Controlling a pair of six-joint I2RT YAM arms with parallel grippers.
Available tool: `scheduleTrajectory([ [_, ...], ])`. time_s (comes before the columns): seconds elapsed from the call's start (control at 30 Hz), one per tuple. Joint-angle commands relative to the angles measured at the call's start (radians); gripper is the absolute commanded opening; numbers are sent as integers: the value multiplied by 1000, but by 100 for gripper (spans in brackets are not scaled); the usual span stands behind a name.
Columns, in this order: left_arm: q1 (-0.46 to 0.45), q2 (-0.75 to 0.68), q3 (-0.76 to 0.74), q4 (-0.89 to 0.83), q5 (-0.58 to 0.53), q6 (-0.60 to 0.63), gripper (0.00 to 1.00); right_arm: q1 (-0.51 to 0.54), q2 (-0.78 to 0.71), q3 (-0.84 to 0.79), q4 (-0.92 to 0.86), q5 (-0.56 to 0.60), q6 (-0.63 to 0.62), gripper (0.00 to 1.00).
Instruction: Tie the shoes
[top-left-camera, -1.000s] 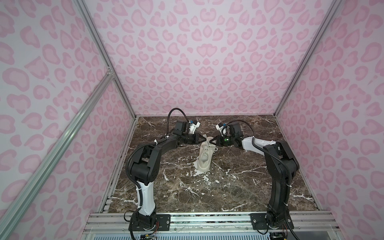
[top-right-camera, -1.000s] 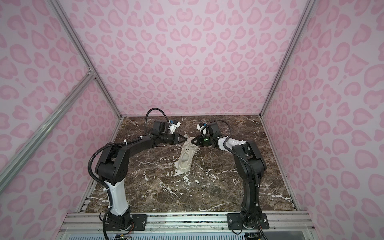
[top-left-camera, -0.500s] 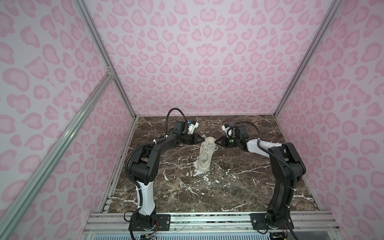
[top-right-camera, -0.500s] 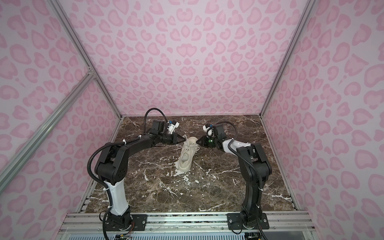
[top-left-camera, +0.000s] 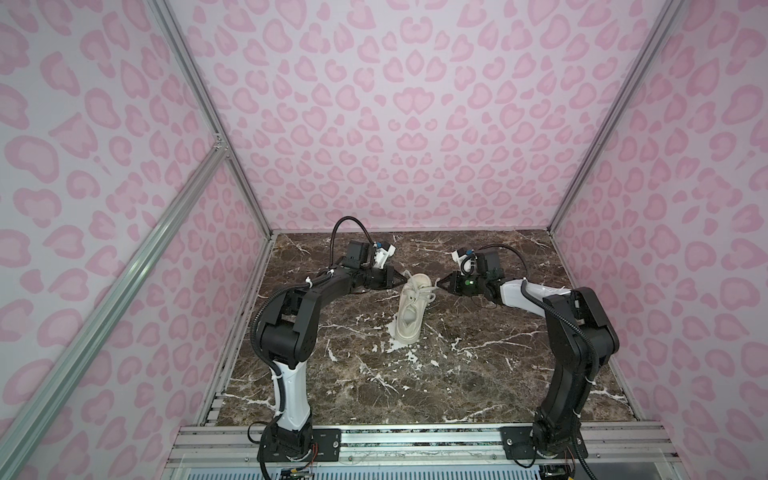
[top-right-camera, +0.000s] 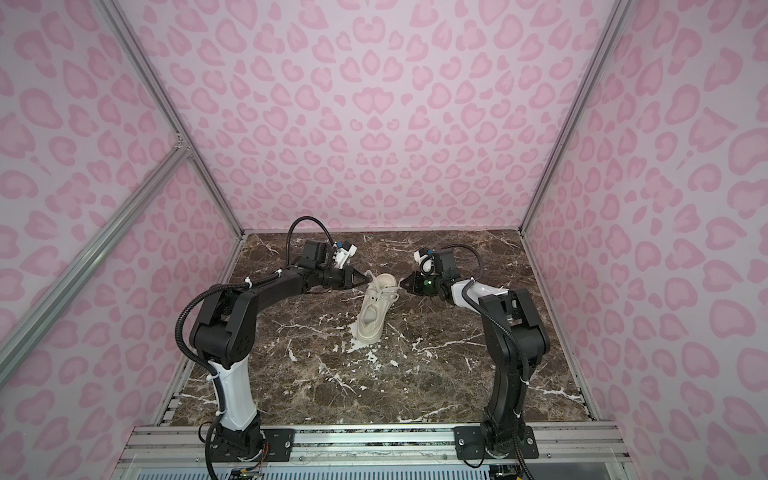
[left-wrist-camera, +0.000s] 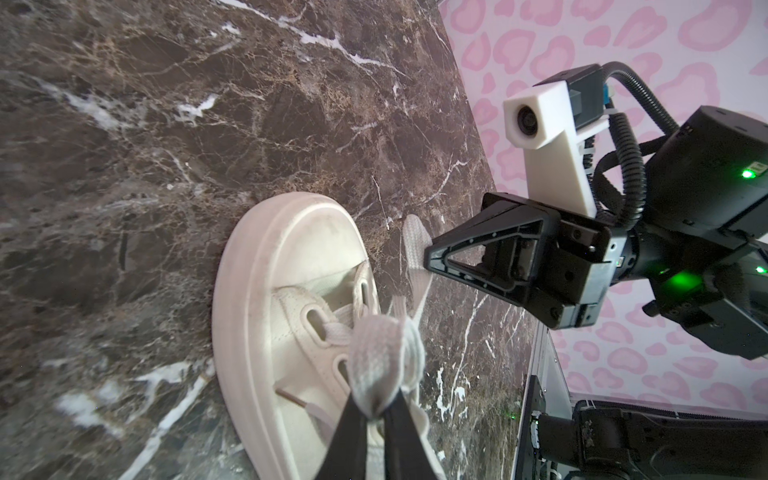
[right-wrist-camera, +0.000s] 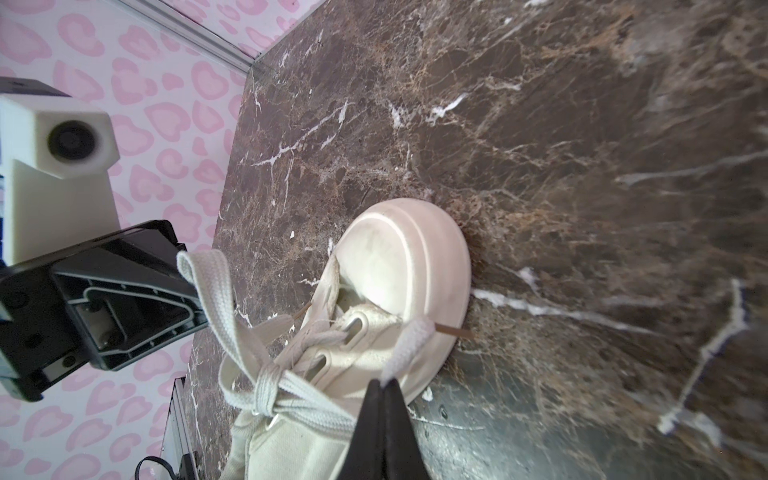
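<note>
Marble (top-left-camera: 374, 386): sneaker (top-left-camera: 409, 316) between left claw (top-left-camera: 400, 279), right claw (top-left-camera: 441, 282)

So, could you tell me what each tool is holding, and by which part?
The left tool pinches a fold of lace on the shoe; the right tool pinches the other lace end near its tip.

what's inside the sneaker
In a top view the opening of the sneaker shows only pale lining, no object. The toe end inside cannot be seen: the laces and the shoe's own upper cover it.
</note>
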Motion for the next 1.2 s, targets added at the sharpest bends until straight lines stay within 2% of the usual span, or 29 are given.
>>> scheduleTrajectory([
  [0.0,4,8,5,-2,3,16,13,-6,-7,-12,8,22,-10,0],
  [0.1,3,8,8,-2,7,16,15,-8,-10,-15,11,12,-11,0],
  [0.2,4,6,1,12,13,10,24,-6,-12,-15,11,6,-11,0],
  [0.27,3,6,0,23,18,2,25,-6,-10,-15,11,3,-10,0],
  [0.8,7,2,0,36,10,-8,28,-10,-15,-11,-66,67,-43,0],
  [1.17,12,-49,-32,45,0,-7,30,-8,-7,-4,-63,55,-38,0],
])
